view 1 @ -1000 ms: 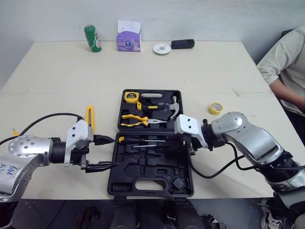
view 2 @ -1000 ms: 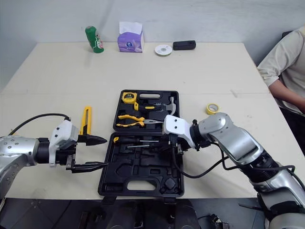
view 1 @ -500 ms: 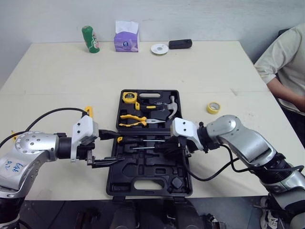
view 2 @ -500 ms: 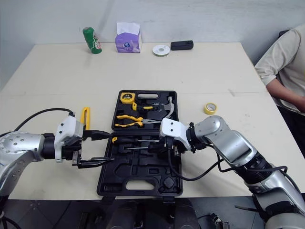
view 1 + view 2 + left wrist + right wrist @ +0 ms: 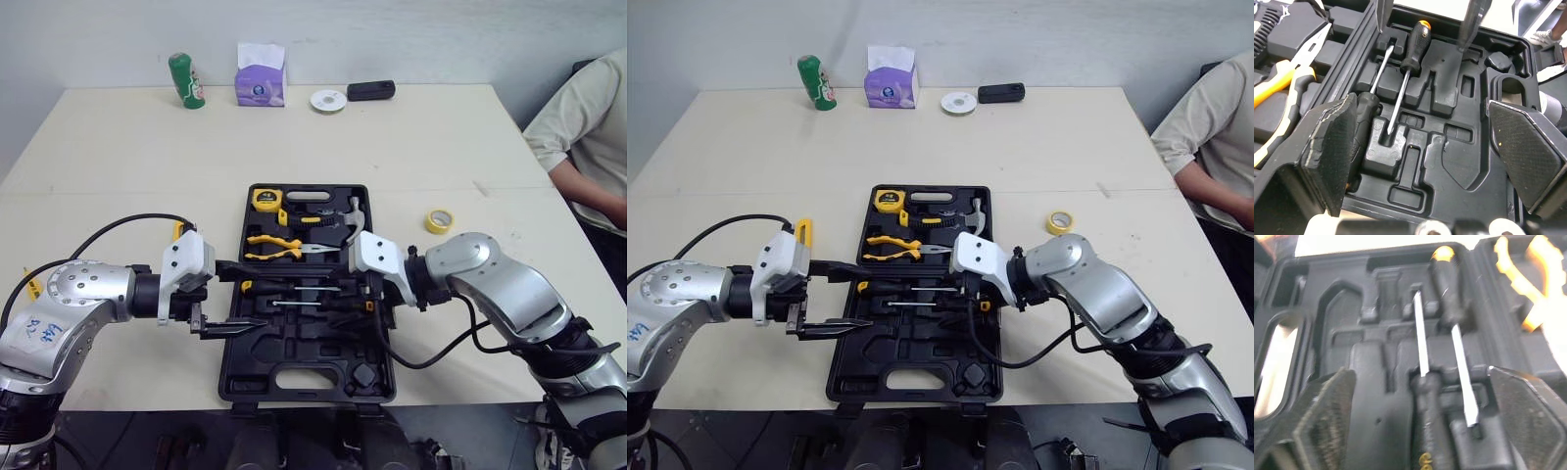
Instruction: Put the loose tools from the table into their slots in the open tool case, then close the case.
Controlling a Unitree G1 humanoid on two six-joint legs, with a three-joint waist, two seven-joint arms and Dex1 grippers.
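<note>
Pale surface bore the open tool case, two screwdrivers seated in its lower tray. A careless sweep could hook a shaft and pop it out, or shove the case. Left hand and right hand hung over that tray, spread wide and empty; a yellow knife lay outside.

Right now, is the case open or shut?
Open. The case lies flat in two halves, pliers and screwdrivers showing inside.

Looks like office/lab rm: plain table, tissue box, seated person
</note>
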